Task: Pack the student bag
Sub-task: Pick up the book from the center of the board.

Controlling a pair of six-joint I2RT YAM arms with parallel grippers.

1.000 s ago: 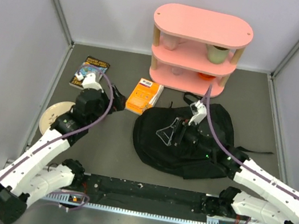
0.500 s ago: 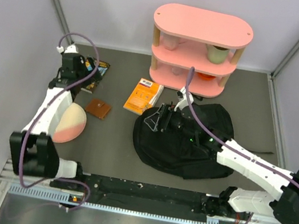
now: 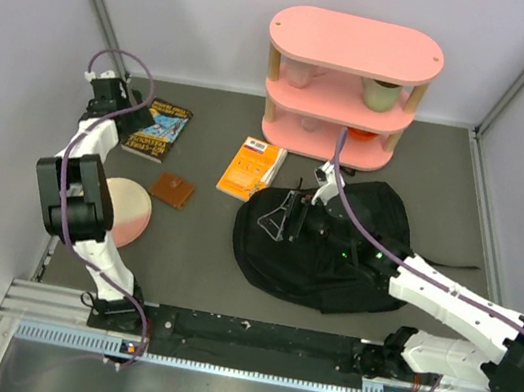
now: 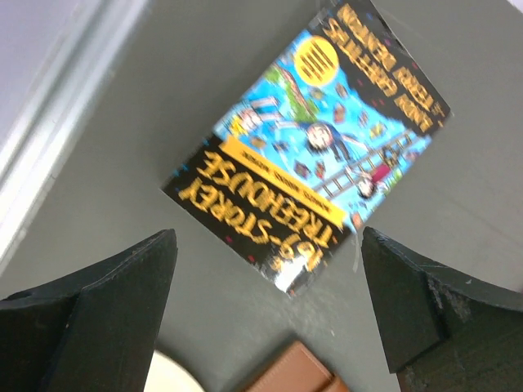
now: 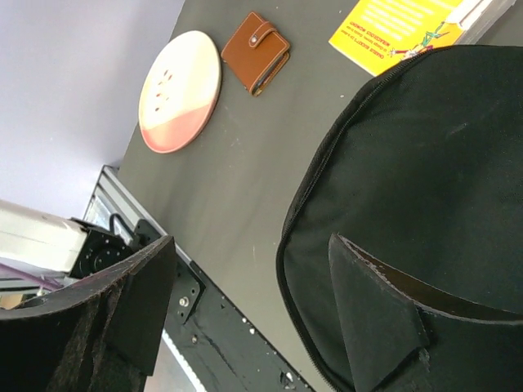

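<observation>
Currently left gripper [image 4: 265,282] spread wide, hovering over colourful paperback book [image 4: 310,139]; right gripper [image 5: 253,302] also wide, empty, above zippered edge of soft black fabric backpack [image 5: 425,163].

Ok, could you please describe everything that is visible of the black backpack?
The student bag is a large, soft backpack of black fabric, lying flat and slumped on the dark table, in front of the pink shelf. A zip curves along its edge; whether it is open I cannot tell. A thin strap trails to the right. The right pincer is open over its left part; contact is unclear. An orange booklet lies close by its far-left edge.
</observation>
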